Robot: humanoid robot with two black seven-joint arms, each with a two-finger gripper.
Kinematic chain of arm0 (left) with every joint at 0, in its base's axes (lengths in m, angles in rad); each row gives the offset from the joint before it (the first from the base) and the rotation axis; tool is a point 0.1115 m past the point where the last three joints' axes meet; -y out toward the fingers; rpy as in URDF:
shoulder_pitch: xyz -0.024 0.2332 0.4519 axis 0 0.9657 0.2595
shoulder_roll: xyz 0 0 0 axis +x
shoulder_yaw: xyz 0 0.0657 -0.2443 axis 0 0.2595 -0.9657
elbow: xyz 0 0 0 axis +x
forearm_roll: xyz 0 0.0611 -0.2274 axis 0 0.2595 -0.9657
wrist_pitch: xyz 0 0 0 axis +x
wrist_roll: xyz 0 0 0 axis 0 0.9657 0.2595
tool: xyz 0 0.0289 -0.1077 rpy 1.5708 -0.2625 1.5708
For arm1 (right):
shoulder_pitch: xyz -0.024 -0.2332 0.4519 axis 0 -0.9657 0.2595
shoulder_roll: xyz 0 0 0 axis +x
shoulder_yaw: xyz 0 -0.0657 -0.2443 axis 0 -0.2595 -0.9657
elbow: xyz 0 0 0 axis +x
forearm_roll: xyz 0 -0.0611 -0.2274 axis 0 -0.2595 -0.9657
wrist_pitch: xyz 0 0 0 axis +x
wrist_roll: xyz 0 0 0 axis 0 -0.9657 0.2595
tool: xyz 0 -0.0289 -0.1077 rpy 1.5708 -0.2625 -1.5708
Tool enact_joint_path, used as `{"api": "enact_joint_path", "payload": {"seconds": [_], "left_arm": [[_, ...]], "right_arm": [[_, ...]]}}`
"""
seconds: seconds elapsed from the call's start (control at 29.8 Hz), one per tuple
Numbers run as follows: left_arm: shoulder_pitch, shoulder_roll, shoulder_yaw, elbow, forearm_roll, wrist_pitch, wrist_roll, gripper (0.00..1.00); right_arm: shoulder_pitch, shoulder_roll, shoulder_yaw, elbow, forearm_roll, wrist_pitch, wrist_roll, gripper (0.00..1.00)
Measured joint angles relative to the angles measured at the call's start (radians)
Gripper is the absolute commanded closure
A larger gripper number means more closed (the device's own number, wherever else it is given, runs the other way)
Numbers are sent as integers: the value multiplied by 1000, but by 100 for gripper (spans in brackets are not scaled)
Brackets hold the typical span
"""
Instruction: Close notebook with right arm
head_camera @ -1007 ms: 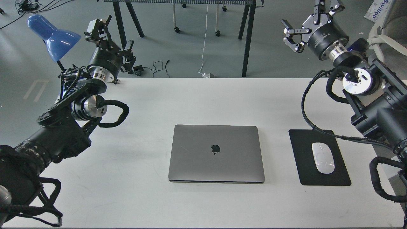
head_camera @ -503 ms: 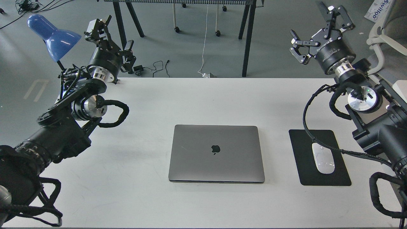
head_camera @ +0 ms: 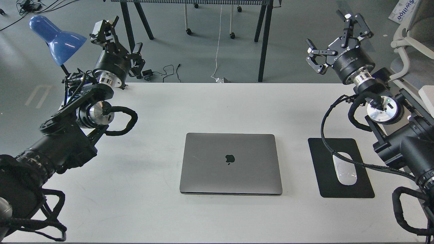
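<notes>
I see notebook point(head_camera: 231, 164) lying closed, flat at table point(head_camera: 217, 105) centre, mouse pad point(head_camera: 340, 167) beside it. My right gripper point(head_camera: 334, 37) raised beyond far right edge, fingers spread wide, empty. Left gripper point(head_camera: 117, 40) wide too, holding nothing

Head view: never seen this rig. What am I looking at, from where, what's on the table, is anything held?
The one current picture comes from a camera in the humanoid robot's own head, looking forward and down at a white table. The two black jointed shapes at the sides are its arms. The left gripper is raised over the far left corner; the right gripper is raised at the far right. Both have their fingers spread and hold nothing. On the table lies a grey notebook with its lid shut flat. To its right, a white mouse rests on a black mouse pad, with an arm cable crossing over it. A blue lamp stands at far left.
</notes>
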Motion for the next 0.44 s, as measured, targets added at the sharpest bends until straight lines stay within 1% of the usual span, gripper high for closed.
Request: {"api": "enact_joint_path", "payload": {"seconds": [0.44], "left_arm": [[1, 0, 0, -1, 0, -1, 0, 0]], "right_arm": [[28, 18, -42, 4, -2, -8, -1, 0]]}}
